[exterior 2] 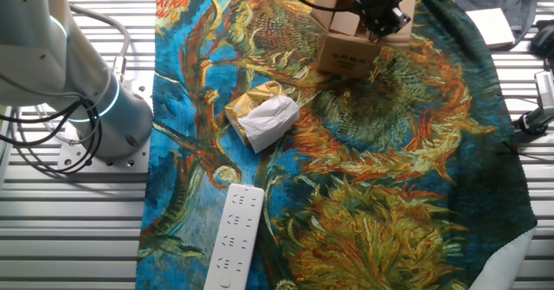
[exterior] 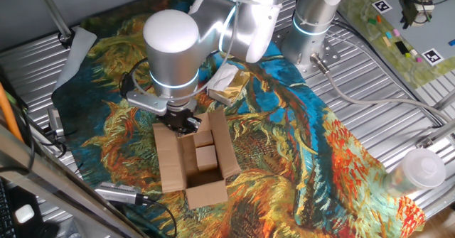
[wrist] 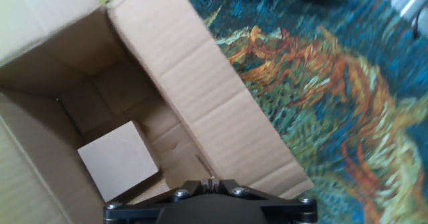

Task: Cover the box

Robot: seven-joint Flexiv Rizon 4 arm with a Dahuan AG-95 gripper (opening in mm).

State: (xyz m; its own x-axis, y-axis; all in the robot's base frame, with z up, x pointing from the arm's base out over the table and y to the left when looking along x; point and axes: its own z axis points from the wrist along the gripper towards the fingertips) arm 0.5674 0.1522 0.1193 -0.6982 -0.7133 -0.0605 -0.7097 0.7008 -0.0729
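Illegible dark print on the box (exterior 2: 348, 61) side.

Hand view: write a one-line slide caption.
Looking down into the open box, a flap splayed over the patterned cloth.

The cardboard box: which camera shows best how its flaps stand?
The fixed view with the arm in front shows the cardboard box whole, flaps spread, interior visible. The hand view crops it to parts of several flaps and the inside. The other fixed view shows only an outer side, partly behind the tool.
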